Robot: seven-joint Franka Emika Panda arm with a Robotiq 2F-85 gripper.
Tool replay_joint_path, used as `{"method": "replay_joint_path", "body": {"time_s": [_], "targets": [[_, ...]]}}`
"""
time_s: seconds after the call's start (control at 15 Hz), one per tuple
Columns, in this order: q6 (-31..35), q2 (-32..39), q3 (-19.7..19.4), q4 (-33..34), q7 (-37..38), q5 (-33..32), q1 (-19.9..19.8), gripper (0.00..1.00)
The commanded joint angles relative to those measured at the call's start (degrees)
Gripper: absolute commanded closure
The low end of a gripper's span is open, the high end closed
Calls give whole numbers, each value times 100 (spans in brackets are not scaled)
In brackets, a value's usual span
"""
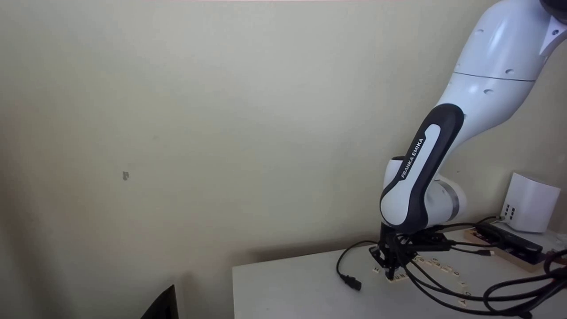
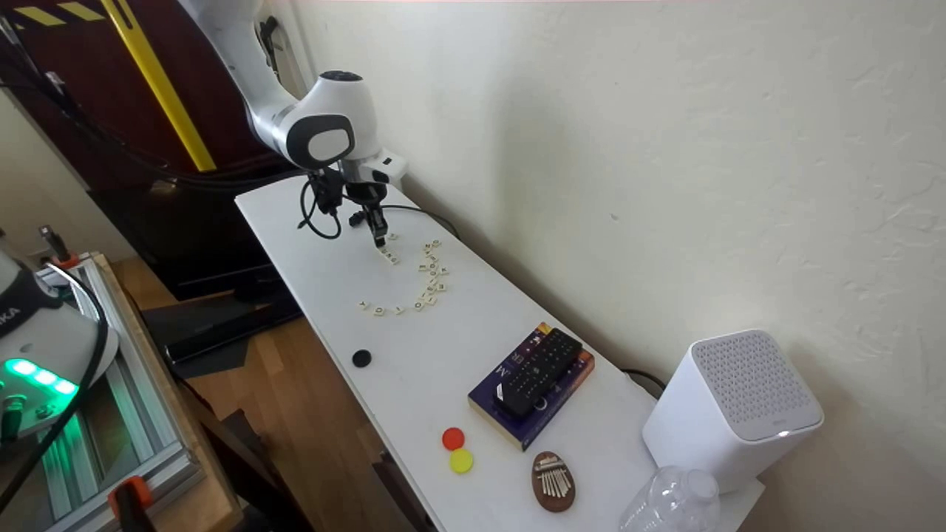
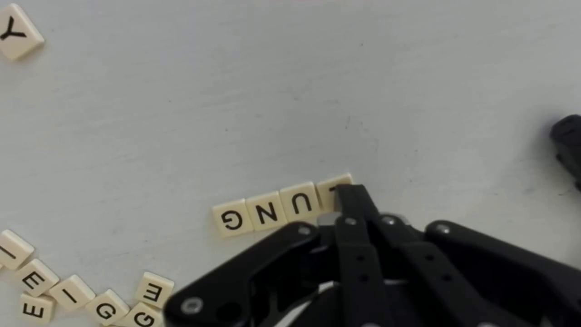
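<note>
Letter tiles point(image 3: 265, 212) lie in a short row on the white tabletop point(image 2: 414, 369), and in the wrist view we read G, N and U on three of them. Our hand point(image 3: 353, 190) is clenched, its fingers point(image 3: 345, 202) together, covering part of the end tile point(image 3: 327, 195), so we make out only a scrap of its letter; whether they touch it, we cannot tell. That view's edges clip a Y tile point(image 3: 20, 38) and a black plug point(image 3: 569, 145). In an exterior view, cables point(image 1: 559, 274) partly hide the hand, but the plug shows whole with its cord point(image 1: 338, 265). Only in an exterior view do we see a black disc point(image 2: 361, 358), red disc point(image 2: 453, 438), yellow disc point(image 2: 461, 461) and thumb piano point(image 2: 553, 482), plus a clear bottle point(image 2: 669, 506) cut off below.
</note>
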Motion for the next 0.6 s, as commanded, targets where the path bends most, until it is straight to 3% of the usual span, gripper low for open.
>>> {"method": "replay_joint_path", "body": {"time_s": [0.0,0.53], "targets": [[-172,162,27,240,-157,44,-36,100],[-398,300,51,606,-198,20,-7,100]]}}
